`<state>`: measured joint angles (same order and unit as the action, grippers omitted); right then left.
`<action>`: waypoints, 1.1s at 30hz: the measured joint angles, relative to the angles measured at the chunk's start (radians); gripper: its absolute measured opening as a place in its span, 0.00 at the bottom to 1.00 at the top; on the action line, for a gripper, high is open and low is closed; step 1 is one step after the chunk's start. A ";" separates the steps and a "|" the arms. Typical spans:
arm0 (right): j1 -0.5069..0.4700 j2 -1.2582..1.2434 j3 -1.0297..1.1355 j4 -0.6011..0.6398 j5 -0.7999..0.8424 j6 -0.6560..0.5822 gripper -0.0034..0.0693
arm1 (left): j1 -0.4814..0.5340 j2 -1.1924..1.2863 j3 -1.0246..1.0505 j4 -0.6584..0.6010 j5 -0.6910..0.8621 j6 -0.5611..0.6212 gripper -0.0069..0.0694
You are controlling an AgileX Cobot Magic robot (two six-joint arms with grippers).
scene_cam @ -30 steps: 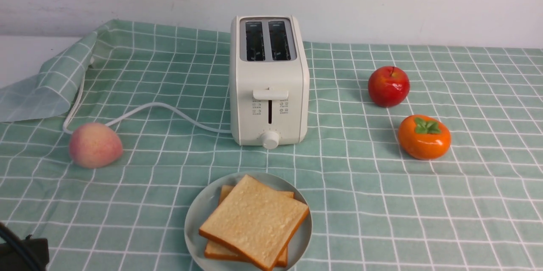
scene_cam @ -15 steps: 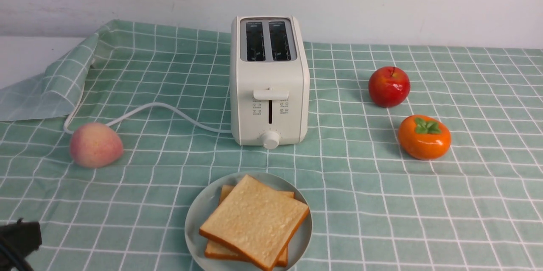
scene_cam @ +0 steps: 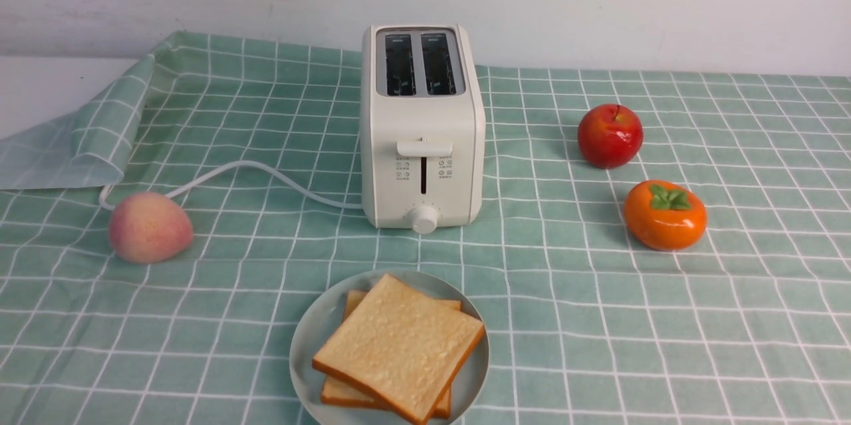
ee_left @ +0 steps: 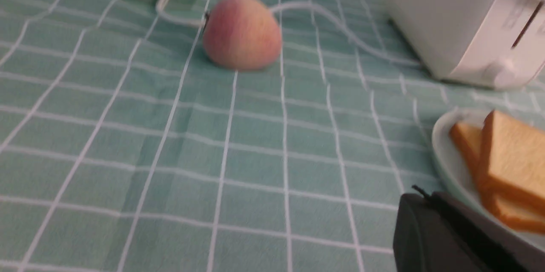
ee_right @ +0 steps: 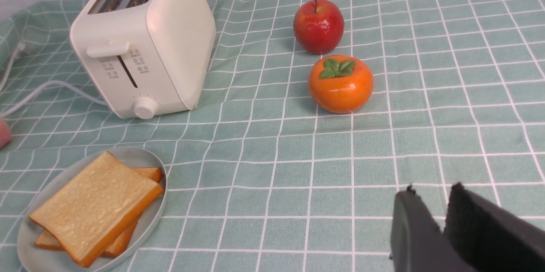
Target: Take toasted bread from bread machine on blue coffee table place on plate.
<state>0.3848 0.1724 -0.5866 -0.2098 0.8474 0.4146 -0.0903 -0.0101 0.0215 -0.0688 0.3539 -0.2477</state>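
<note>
Two slices of toasted bread (scene_cam: 399,345) lie stacked flat on the plate (scene_cam: 309,328) at the front of the blue coffee table (scene_cam: 598,318). Behind them stands the bread machine (scene_cam: 421,132), both slots dark and empty, its lever up. Neither arm shows in the front view. In the left wrist view my left gripper (ee_left: 425,197) is shut and holds nothing, just off the plate (ee_left: 445,165) and toasted bread (ee_left: 511,153). My right gripper (ee_right: 433,191) hangs over bare cloth, open by a narrow gap, well to the right of the plate (ee_right: 154,216) and toasted bread (ee_right: 93,204).
A peach (scene_cam: 150,227) lies left of the bread machine beside its white cord (scene_cam: 266,175). A red apple (scene_cam: 609,135) and an orange persimmon (scene_cam: 665,215) sit to the right. The cloth is folded up at the far left corner (scene_cam: 80,132).
The dark end of my left arm at the front view's lower left corner has slid out of the picture. Toast, plate and toaster have not moved.
</note>
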 joint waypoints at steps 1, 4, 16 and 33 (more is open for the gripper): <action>0.000 0.000 0.000 0.000 0.001 0.000 0.22 | 0.000 0.000 0.004 0.004 0.014 0.001 0.07; 0.000 0.000 0.000 0.000 0.001 0.000 0.22 | 0.000 0.000 0.008 0.004 0.034 0.002 0.07; 0.000 0.000 0.000 0.000 0.000 0.000 0.24 | 0.001 0.000 0.009 0.006 0.037 0.002 0.08; 0.000 0.000 0.000 0.013 -0.042 -0.001 0.26 | 0.001 0.000 0.009 0.006 0.037 0.002 0.09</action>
<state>0.3848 0.1724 -0.5866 -0.1965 0.8051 0.4135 -0.0891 -0.0101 0.0306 -0.0626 0.3904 -0.2458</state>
